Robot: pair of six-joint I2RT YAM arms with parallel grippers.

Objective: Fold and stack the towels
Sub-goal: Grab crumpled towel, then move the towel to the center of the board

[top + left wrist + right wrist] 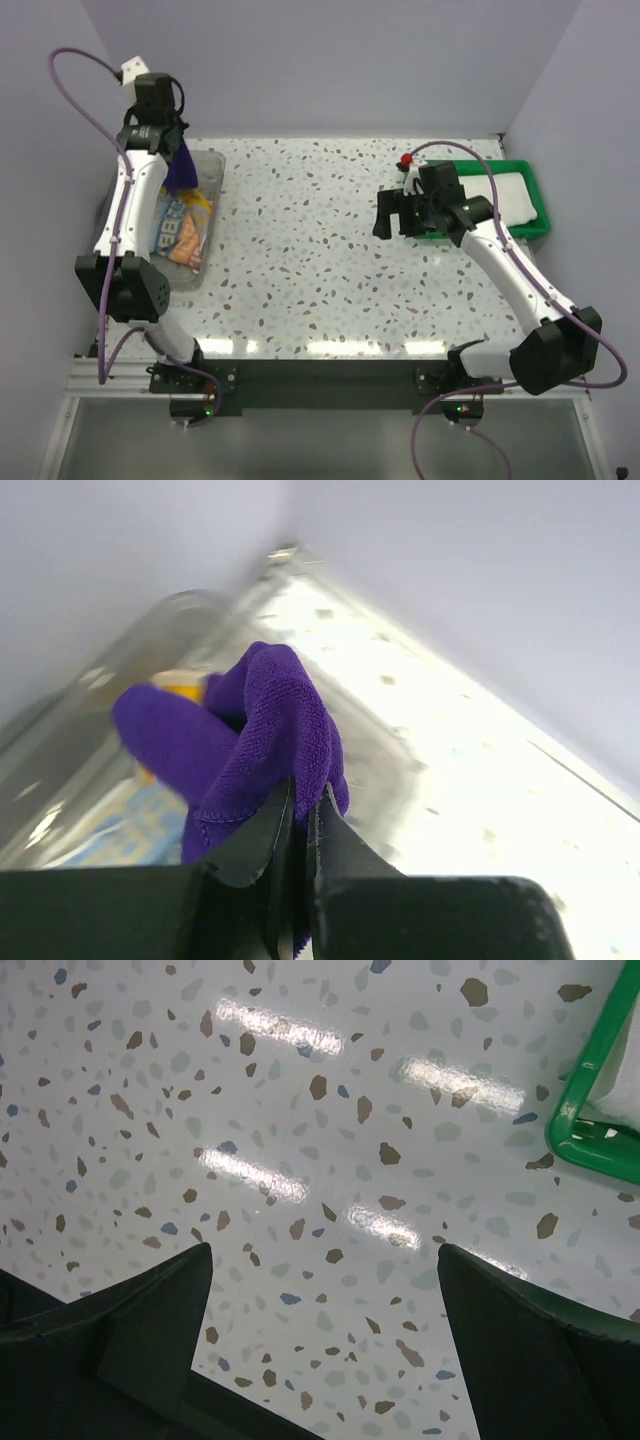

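Left wrist view is showing the left claw (300,798) pinching the purple towel (255,715) and holding it above the bin (214,168) at far left. The right claw (400,212) is hanging wide open over the surface (300,230). Next, I think, the towel is needing a flat spread there for folding.

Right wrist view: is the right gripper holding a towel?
No, the right gripper hangs wide open, with only the speckled table showing in its gap.
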